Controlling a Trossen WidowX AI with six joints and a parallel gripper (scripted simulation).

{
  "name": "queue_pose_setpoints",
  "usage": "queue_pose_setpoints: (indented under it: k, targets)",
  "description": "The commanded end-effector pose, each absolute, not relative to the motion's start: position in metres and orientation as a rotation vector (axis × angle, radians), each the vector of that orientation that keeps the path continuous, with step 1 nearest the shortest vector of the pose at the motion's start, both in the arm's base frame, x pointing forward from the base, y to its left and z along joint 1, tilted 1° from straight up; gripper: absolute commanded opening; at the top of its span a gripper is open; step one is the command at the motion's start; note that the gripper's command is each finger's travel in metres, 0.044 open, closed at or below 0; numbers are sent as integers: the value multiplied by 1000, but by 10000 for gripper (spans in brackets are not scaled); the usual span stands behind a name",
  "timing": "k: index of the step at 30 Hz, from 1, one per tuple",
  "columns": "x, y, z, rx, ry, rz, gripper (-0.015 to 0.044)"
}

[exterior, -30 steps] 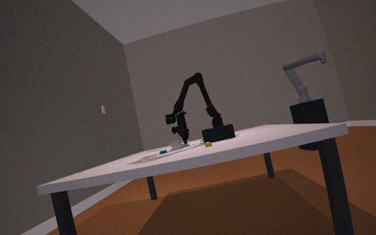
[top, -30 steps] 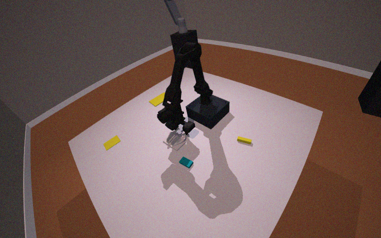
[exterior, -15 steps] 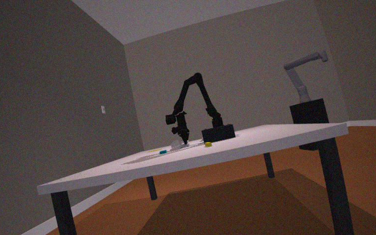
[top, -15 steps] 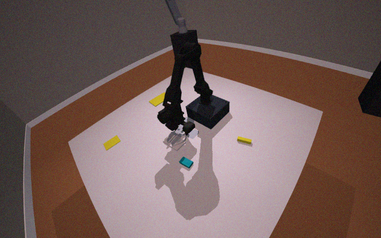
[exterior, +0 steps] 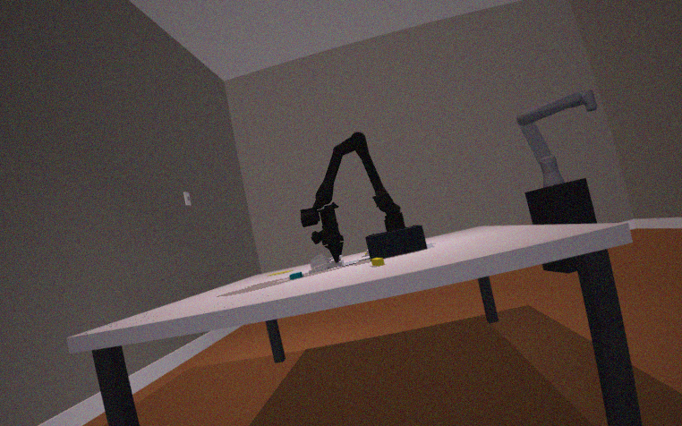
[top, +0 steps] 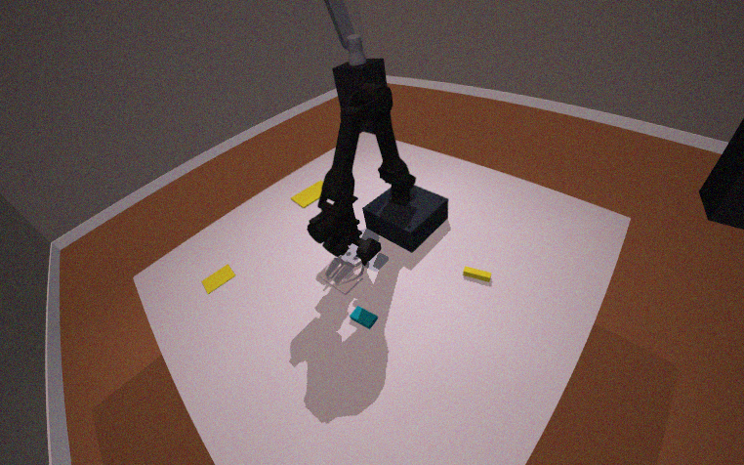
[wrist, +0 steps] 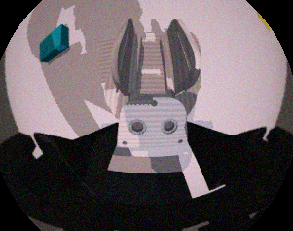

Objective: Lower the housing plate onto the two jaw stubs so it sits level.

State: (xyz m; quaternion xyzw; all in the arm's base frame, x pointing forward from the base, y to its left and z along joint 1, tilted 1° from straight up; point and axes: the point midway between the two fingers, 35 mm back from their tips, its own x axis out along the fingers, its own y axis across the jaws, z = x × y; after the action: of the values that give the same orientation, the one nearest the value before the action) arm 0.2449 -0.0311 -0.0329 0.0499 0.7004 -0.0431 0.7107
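The pale grey housing plate (wrist: 153, 112) (top: 351, 252), with two round holes, is between my fingers. My gripper (wrist: 151, 126) (exterior: 336, 260) is shut on it, one black finger at each side, low over the table. In the wrist view a grey left jaw (wrist: 127, 62) and a grey right jaw (wrist: 181, 62) stand side by side just beyond the plate, with a ribbed part between them. The plate's far edge overlaps their near ends. The jaw stubs and pins are hidden under it, and I cannot tell whether it touches them or sits level.
A teal block (top: 363, 317) (exterior: 295, 275) (wrist: 54, 44) lies in front of the jaws. A yellow bar (top: 476, 274) (exterior: 377, 261) lies to the right. Yellow pieces (top: 218, 278) (top: 307, 194) lie left and behind. The arm's dark base box (top: 410, 217) (exterior: 396, 242) stands behind.
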Motion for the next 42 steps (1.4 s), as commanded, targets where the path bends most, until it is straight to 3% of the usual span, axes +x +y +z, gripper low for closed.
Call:
queue_pose_setpoints:
  k: [1,42]
  targets:
    - [244,-30,-35,119,1556,-95,351]
    - [244,-30,-42,119,1556,-95,351]
